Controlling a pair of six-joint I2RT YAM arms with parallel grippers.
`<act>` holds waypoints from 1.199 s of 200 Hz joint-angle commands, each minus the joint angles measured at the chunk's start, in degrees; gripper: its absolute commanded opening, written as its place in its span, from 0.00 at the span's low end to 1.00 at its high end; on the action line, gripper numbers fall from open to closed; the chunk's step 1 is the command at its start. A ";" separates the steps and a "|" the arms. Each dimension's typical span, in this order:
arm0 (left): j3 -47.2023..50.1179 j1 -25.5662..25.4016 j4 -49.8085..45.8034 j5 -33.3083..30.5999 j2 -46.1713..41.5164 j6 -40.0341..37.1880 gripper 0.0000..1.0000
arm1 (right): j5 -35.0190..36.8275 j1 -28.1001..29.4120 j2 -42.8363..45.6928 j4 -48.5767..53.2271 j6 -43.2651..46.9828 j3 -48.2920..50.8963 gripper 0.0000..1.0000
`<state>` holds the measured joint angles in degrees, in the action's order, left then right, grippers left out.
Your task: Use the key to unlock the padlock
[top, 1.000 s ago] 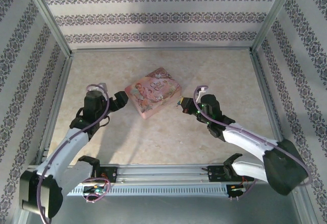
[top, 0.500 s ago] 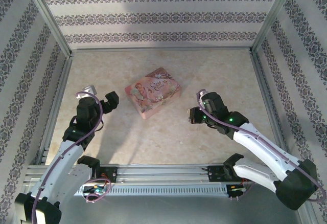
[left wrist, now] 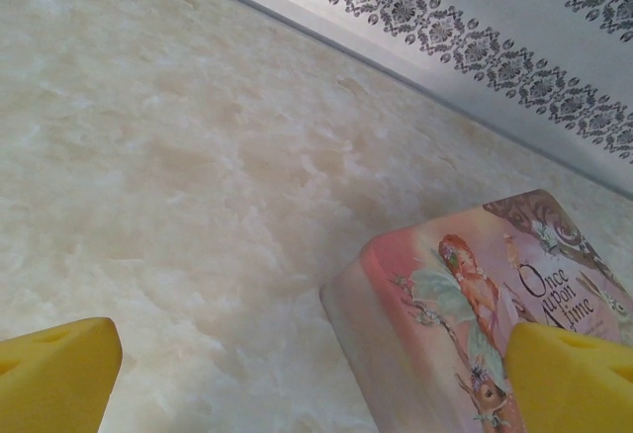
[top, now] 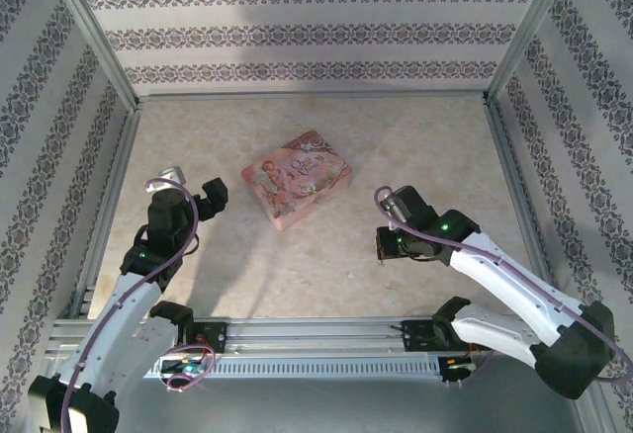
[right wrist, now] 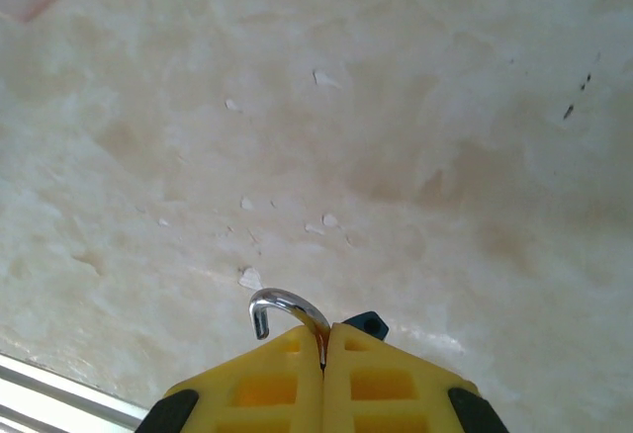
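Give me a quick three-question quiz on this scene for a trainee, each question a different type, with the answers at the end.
1. True or false: the left gripper stands open, holding nothing.
2. What pokes out from between the shut fingers of the right gripper? A: the padlock's curved silver shackle. B: a screwdriver tip. C: a box corner.
3. What lies on the table just ahead of the left gripper's fingers?

Key: 1 true. 2 A. 3 the pink box, which neither finger touches.
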<state>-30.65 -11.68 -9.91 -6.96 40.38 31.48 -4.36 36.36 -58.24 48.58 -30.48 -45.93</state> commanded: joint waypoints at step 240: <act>3.06 -0.66 -0.86 0.45 -2.50 2.62 0.99 | -8.56 3.52 -31.35 -11.17 2.57 -3.90 0.00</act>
<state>-28.58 -11.68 -9.93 -6.72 38.61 33.43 -12.16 39.20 -88.01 37.82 -29.12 -48.23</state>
